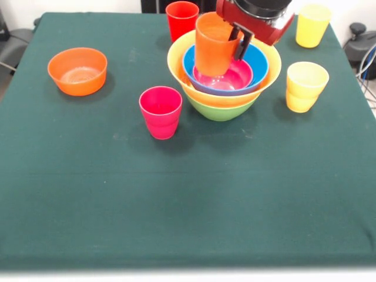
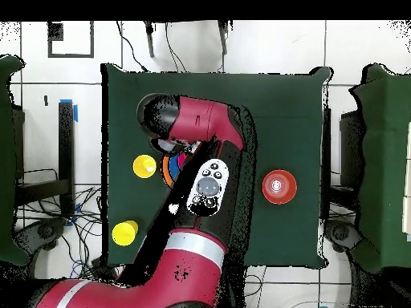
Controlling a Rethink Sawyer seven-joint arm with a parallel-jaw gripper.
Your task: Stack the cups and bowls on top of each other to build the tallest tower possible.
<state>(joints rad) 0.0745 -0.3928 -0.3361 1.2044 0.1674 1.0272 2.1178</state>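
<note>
Front view is showing my claw (image 1: 239, 40) clamped on the rim of the orange cup (image 1: 212, 44), one finger inside the cup and one outside, so it is closed on the wall and nothing else. I am holding that cup tilted over the tower (image 1: 224, 79), its base dipping into the pink bowl (image 1: 225, 76) directly beneath me; whether it is touching the bowl's floor I cannot tell. The tower itself is sitting right below my claw: green bowl (image 1: 220, 110) at the bottom, big yellow bowl (image 1: 202, 85) in it, then the blue bowl (image 1: 257, 66), then the pink one. So four bowls are already nested, and I judge the orange cup to be the first cup going on. Still waiting are the pink cup (image 1: 160, 111), standing nearer the camera and off to the picture's left of me, the red cup (image 1: 181, 19) just behind the tower, one yellow cup (image 1: 305, 86) beside the tower on the other side, another yellow cup (image 1: 312, 24) farther back, and the orange bowl (image 1: 77, 71) well apart toward the left edge of the green table (image 1: 188, 200). Overhead view is mostly showing my arm (image 2: 197, 200) covering the tower, with the two yellow cups and the orange bowl visible on either side of it. Roughly half the job is looking done to me.
</note>
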